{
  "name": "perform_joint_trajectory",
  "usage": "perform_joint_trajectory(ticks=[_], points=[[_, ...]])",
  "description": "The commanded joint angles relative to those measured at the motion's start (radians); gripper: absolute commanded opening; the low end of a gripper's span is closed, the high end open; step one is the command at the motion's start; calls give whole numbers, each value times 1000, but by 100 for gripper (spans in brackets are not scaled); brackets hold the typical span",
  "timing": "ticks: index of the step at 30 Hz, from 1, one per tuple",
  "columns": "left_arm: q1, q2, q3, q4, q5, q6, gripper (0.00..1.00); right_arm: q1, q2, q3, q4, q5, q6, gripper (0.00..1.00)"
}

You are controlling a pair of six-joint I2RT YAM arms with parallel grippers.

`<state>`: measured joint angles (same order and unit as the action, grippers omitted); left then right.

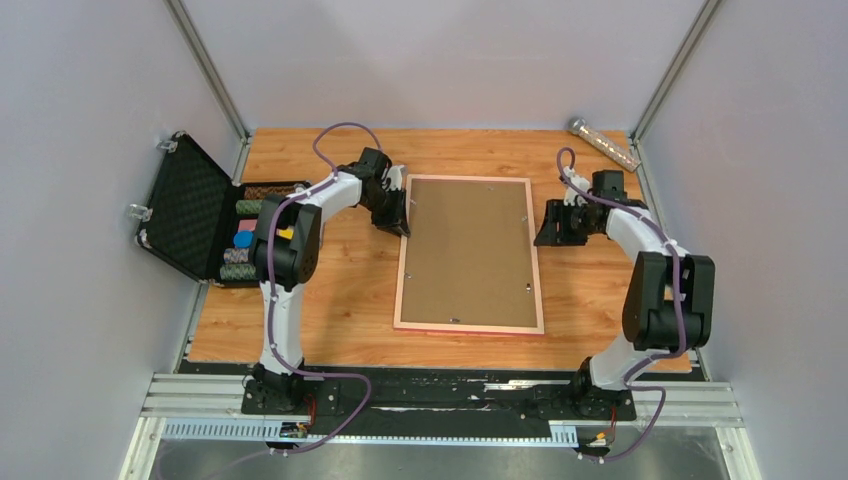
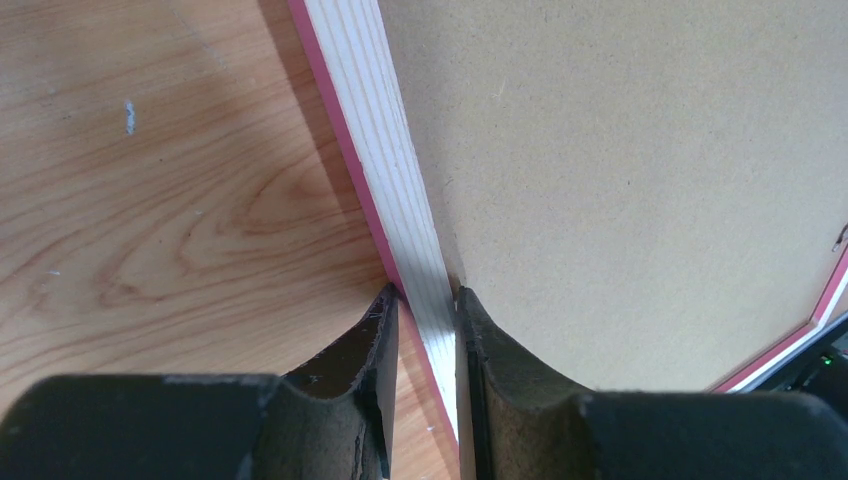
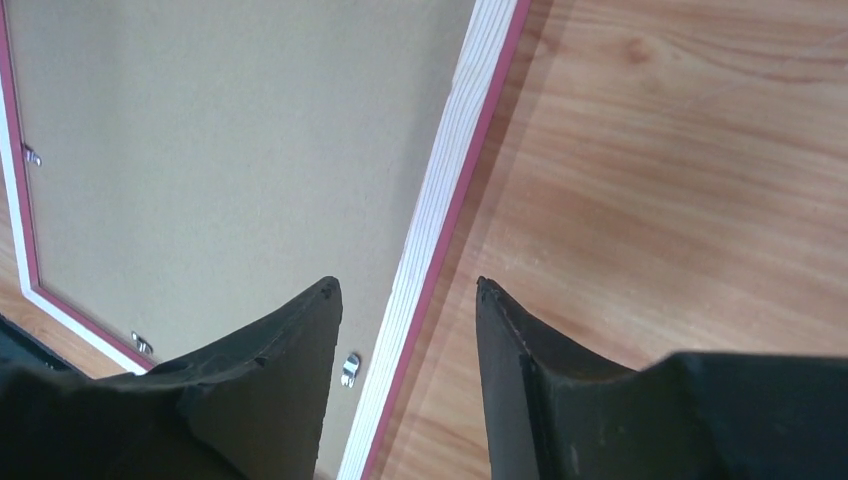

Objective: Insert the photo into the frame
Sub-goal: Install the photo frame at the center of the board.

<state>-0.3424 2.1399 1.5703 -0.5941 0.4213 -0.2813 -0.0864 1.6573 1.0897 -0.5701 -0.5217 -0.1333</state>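
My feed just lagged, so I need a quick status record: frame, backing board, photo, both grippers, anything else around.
frame: lies flat, back side up, mid-table
backing board: brown, sits inside the frame's rails
photo: not visible in any view
left gripper: closed on the frame's left rail, one finger on each side
right gripper: open, fingers either side of the right rail with gaps to it
other: open black case with chips at the left edge; tube at the far right corner
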Motion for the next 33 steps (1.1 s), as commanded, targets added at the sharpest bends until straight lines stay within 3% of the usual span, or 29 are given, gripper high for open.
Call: perform_joint_trajectory(ticks=[1,14,33], points=[[16,37,25,3,-28,69,0,2,-111,-46,-9,6,-57,51],[24,37,39,-14,-30,77,0,4,-313,-162,-48,38,-115,58],[25,34,30,-8,-21,70,0,7,-393,-260,-83,25,-215,61]])
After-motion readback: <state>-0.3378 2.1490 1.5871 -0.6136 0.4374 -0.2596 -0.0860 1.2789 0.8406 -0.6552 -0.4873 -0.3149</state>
